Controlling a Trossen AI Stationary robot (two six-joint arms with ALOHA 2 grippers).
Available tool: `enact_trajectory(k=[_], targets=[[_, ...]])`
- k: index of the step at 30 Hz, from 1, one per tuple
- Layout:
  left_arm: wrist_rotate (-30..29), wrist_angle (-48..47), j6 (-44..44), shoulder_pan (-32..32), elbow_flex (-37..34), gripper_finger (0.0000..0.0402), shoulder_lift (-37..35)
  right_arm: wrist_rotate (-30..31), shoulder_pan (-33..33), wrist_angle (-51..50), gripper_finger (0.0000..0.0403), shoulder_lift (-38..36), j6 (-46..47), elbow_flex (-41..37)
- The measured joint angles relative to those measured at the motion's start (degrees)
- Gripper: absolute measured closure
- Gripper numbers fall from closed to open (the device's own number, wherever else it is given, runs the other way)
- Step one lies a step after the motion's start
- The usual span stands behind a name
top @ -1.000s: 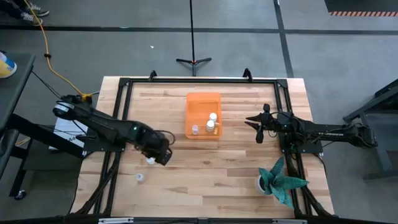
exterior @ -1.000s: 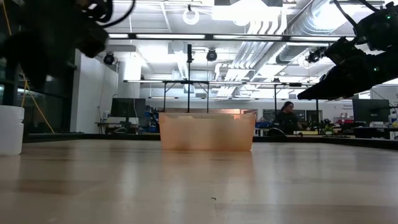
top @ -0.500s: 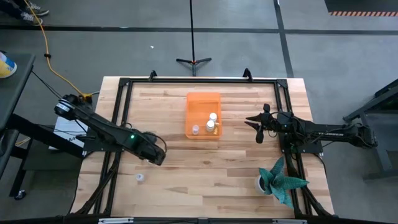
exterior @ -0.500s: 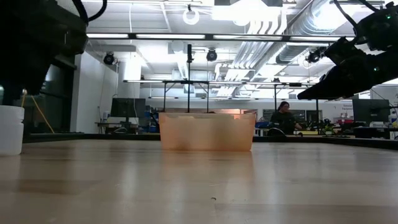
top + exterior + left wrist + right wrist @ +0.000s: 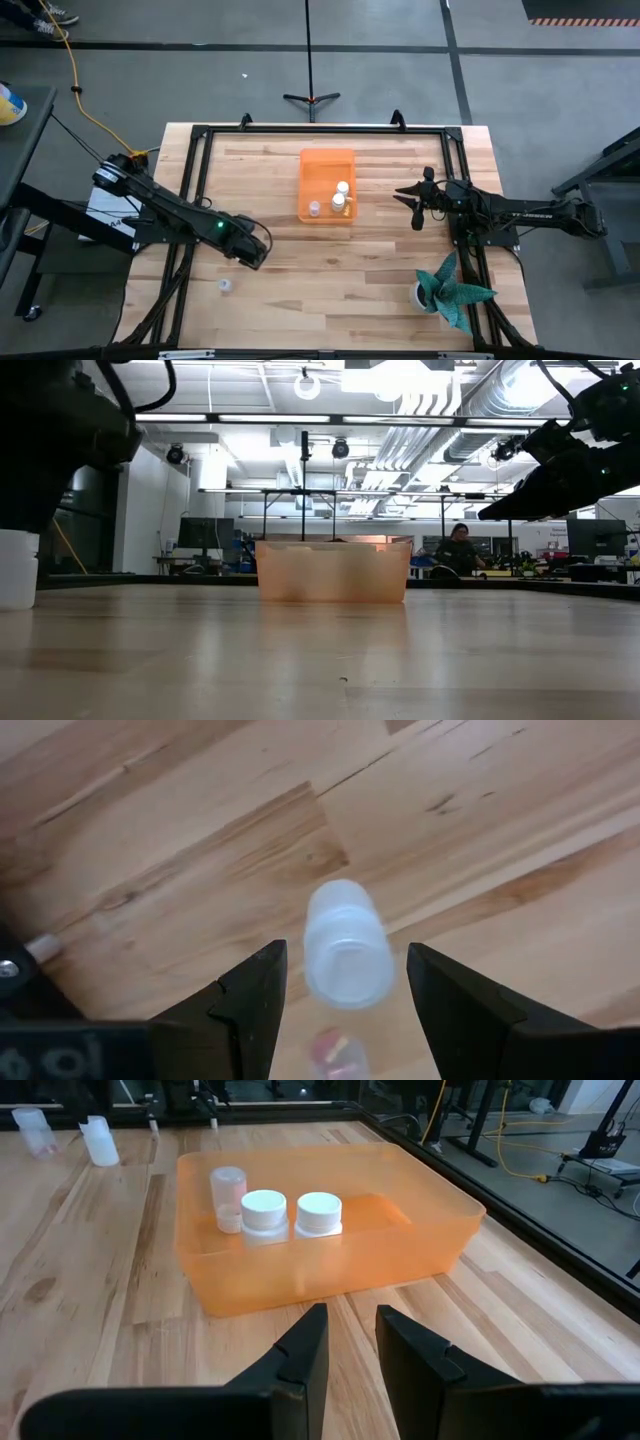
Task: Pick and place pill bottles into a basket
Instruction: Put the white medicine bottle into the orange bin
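— Where's the bottle being worked?
— Both wrist views show it: a pill bottle (image 5: 346, 948) standing on the table (image 5: 380, 280) between the spread fingers (image 5: 245, 1005) of the left gripper (image 5: 250, 252); from above, the arm hides it.
— Room around it?
— Bare wood nearby; another bottle (image 5: 225, 285) stands apart, closer to the front-left edge.
— The basket (image 5: 322, 165)?
— Mid-table, holding three bottles (image 5: 265, 1213).
— The right gripper (image 5: 414, 201)?
— Released, hovering right of the basket, empty.
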Motion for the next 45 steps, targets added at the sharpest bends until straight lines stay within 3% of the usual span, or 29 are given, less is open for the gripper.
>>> enact_trajectory(k=[18,28,31,34,40,45], targets=[[3.11,8.45,0.54,-0.02,-7.27,0.0161,-0.01,-0.11,-0.01,0.0,0.0324,-0.02,-0.12,0.0],[3.23,8.51,5.37,0.0,-7.4,0.0228,-0.08,-0.13,0.0,0.0,0.0324,-0.02,-0.96,0.0],[0.1,9.06,11.55,0.0,-7.12,0.0228,-0.08,-0.13,-0.01,0.02,0.0324,0.0,-1.24,0.0],[-6.9,9.41,18.34,0.92,-5.19,0.0228,-0.54,-0.13,-0.01,0.02,0.0324,-0.02,-1.52,0.0],[-17.7,13.85,39.43,9.93,3.54,0.0218,-1.26,-0.15,-0.01,0.07,0.0324,0.0,-1.61,0.0],[-15.4,24.51,65.35,21.1,10.7,0.0226,-0.98,-0.17,0.0,0.48,0.0324,0.0,-1.25,0.02]])
